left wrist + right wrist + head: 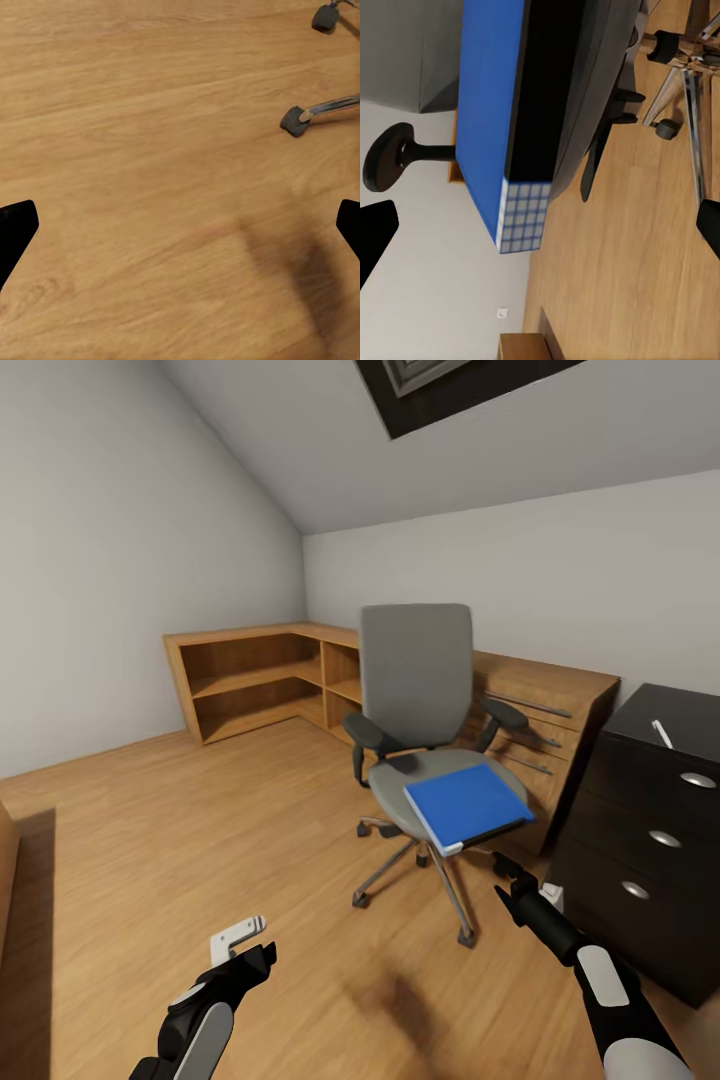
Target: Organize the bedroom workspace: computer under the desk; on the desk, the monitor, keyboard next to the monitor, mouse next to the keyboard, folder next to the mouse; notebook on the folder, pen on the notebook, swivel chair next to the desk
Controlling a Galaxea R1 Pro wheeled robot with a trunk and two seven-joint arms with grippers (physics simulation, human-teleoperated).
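The grey swivel chair (pixel 415 680) stands mid-room on its chrome base. On its seat lies the blue folder (pixel 466 805), one corner overhanging the front edge. My right gripper (pixel 510 880) is open, just below and in front of that corner, apart from it. The right wrist view shows the folder (pixel 487 112) edge-on with its black edge and blue-and-white checked end, ahead of the right gripper (pixel 540 232). My left gripper (pixel 255 958) hangs open over bare floor, left of the chair. The desk's black drawer unit (pixel 640 830) is at the right, with a slim white pen (pixel 662 734) on top.
A low wooden shelf unit (pixel 260 675) runs along the back wall behind the chair. The chair's casters (pixel 296 121) lie near my left gripper (pixel 180 225). Open wooden floor (pixel 150 840) stretches to the left. The ceiling slopes down toward the back wall.
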